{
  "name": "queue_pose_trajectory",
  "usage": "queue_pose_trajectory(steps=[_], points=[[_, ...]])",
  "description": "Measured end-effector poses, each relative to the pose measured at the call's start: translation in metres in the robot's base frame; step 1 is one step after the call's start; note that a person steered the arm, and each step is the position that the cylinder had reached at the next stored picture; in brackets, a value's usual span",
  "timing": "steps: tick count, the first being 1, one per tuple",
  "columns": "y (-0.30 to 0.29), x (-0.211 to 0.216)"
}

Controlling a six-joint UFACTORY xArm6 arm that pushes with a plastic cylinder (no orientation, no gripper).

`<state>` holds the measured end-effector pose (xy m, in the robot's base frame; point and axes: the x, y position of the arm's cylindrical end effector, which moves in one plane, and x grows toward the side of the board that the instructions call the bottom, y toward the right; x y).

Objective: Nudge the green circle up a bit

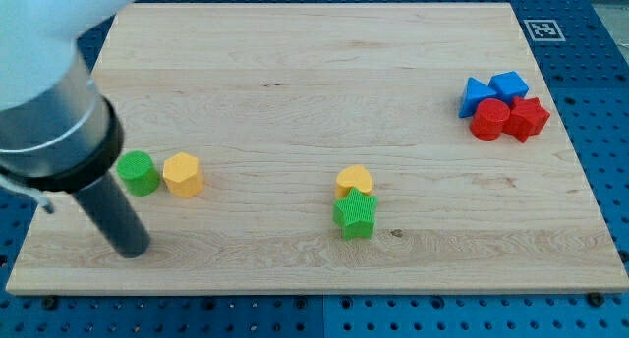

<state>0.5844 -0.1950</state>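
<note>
The desk (pixel 314 73) is a pale wooden board filling most of the view, resting on a blue perforated surface (pixel 600 102) with a small black-and-white marker (pixel 543 28) at the view's top right. My arm comes in from the view's top left as a large pale and dark body, narrowing to the dark rod. My end effector is only that rod, with nothing to open or close and nothing held. My tip (pixel 135 250) rests on the board near the view's bottom left, below and just to the left of the green circle (pixel 139 173), close to it but apart.

The green circle stands at the left side of the board, just beside the yellow hexagon (pixel 183 174) on its right; whether they touch I cannot tell. Near the middle bottom, the yellow heart (pixel 355 181) sits touching the green star (pixel 355 215) below it. At the view's right, four blocks cluster together: a blue triangle (pixel 476 94), a blue pentagon-like block (pixel 509 84), a red cylinder (pixel 488 119) and a red star-like block (pixel 528 118).
</note>
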Motion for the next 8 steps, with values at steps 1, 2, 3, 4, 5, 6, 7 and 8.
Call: queue_pose_trajectory(steps=[1,2,3,4,5,6,7,8], points=[[-0.017,-0.020],[-0.017,-0.038],[-0.017,-0.038],[-0.024,-0.038],[-0.024,-0.039],[-0.024,-0.057],[-0.014,-0.058],[0.001,-0.058]])
